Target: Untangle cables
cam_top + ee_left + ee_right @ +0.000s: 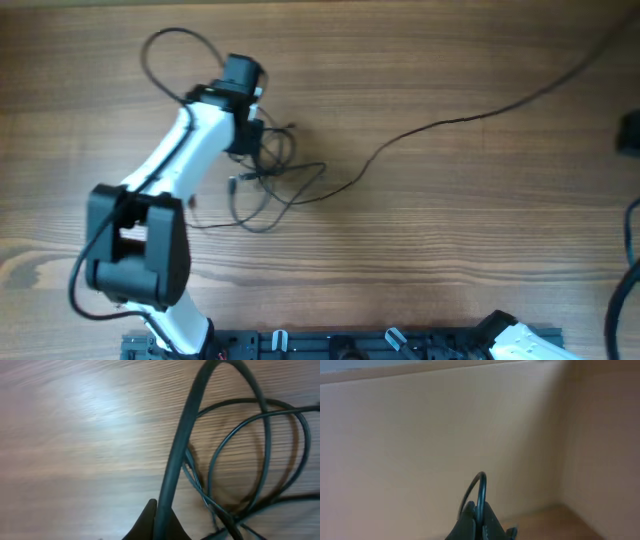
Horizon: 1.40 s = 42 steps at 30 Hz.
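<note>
A tangle of thin black cables point(272, 178) lies on the wooden table left of centre. One long strand point(450, 121) runs from it to the upper right edge. My left gripper point(246, 135) is down at the tangle's upper left. In the left wrist view it point(160, 506) is shut on a thin dark cable point(182, 435) that arches over other loops point(260, 455). My right gripper point(479, 508) is shut on a dark cable point(481, 487) and faces a beige wall. In the overhead view only a dark part at the right edge point(628, 132) may be it.
The wooden table point(450, 230) stretches to the right of the tangle. A black rail point(340, 343) with the arm bases runs along the front edge. The left arm's own hose point(165, 45) loops at the back left. Dark cables point(630, 260) hang at the right edge.
</note>
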### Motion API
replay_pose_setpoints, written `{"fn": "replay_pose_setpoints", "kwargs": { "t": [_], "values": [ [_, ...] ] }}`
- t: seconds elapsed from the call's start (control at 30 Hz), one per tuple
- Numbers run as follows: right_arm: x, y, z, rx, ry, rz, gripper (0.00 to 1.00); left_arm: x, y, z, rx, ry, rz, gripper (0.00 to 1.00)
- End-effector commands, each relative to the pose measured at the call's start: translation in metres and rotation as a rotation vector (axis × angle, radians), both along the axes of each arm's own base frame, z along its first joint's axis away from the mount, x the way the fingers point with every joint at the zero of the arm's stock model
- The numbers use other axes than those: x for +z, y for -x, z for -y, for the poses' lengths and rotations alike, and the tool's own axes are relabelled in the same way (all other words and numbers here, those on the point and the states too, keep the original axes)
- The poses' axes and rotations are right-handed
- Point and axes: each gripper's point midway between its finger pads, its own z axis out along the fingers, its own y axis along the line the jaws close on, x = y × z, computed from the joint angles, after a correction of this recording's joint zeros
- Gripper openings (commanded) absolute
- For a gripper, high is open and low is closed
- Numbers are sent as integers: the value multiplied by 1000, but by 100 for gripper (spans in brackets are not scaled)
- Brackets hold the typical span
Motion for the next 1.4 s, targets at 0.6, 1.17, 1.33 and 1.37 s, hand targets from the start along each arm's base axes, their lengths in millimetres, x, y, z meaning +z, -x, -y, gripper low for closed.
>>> {"fn": "replay_pose_setpoints", "kwargs": {
  "t": [0.6,1.17,1.33,1.37],
  "values": [
    [-15,-71,-47,25,487,-177,4,10,0,-5,90,327,-28,4],
    [-309,-179,-115,565,30,-1111,100,10,5,-2,86,336,-49,4],
    [-363,-136,-146,762,-204,-1425,100,10,5,-1,86,336,-49,4],
    [-367,-131,-156,803,-235,-1448,100,10,5,-1,86,336,-49,4]
  ]
}}
